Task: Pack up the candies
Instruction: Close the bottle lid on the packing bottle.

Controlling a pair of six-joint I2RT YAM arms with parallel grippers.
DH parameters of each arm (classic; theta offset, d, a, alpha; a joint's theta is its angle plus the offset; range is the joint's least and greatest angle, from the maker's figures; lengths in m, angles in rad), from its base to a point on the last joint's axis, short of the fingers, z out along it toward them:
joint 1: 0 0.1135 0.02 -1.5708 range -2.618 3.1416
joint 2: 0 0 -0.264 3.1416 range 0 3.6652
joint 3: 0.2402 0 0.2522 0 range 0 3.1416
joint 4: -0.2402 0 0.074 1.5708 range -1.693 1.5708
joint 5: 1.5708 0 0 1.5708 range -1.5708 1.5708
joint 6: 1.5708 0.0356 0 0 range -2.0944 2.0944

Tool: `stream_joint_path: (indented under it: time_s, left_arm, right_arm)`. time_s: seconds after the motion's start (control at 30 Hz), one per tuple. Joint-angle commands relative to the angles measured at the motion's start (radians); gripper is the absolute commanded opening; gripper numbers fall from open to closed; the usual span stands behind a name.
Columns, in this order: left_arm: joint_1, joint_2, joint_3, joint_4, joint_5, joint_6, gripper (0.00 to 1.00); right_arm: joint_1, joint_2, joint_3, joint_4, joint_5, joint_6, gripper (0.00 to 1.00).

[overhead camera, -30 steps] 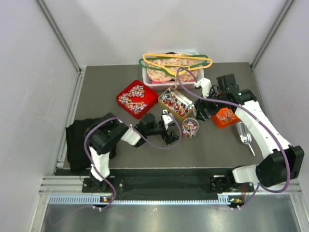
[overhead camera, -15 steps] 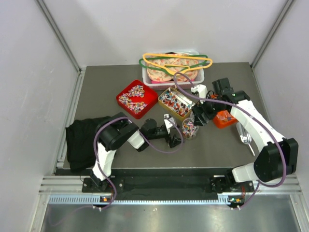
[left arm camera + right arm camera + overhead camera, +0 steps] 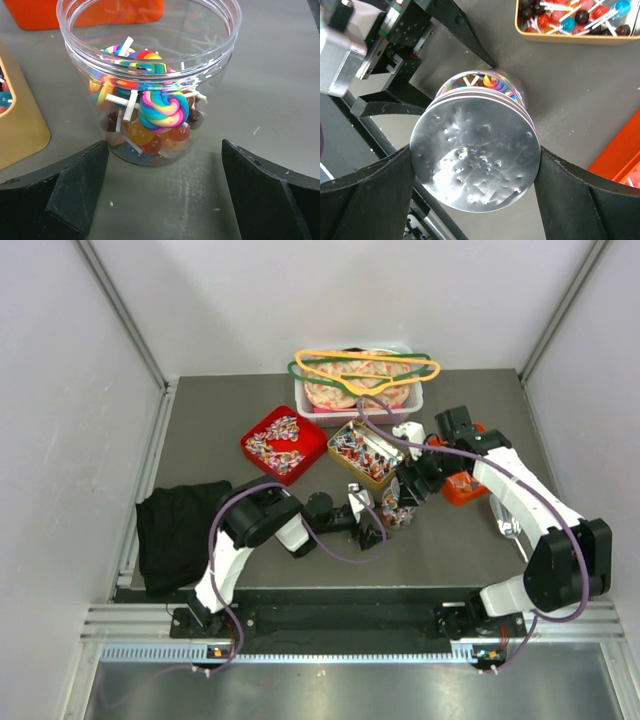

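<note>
I see left gripper [image 3: 163, 165] spread wide, flanking clear jar [image 3: 90, 95] of candies [image 3: 161, 109], not touching; right gripper [image 3: 475, 150] clamps silver lid [image 3: 476, 165] over jar.

Top camera: fixed high behind the arm bases [image 3: 197, 618], which sit at 6 o'clock. It looks down and forward over the whole table [image 3: 200, 430] from far off.

Left wrist camera: very near and low, angled slightly down across the table. It looks out between its own fingers [image 3: 75, 185] at the jar [image 3: 150, 80], with the tin [image 3: 20, 130] at 9 o'clock.

Right wrist camera: close, angled down onto the lid [image 3: 475, 155] that spans its fingers, with the tin at 1 o'clock.

All three views share the jar and tin. From the top these lie just right of centre.
</note>
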Motion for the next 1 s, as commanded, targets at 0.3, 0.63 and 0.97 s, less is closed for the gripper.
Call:
stream_joint_path:
  time_s: [0.3,0.63,0.97]
  left_arm:
    - [-0.015,0.092,0.01,0.29,-0.012,-0.017,0.99]
    - [-0.015,0.13,0.024,0.333,-0.024,-0.027,0.99]
    - [-0.015,0.145,0.052,0.318,-0.044,-0.037,0.99]
  right_arm:
    - [0.094,0.057,-0.044,0.104,0.119,0.01,0.65]
    - [0.146,0.057,-0.035,0.112,0.144,0.01,0.66]
    - [0.188,0.063,-0.072,0.155,0.21,0.009,0.68]
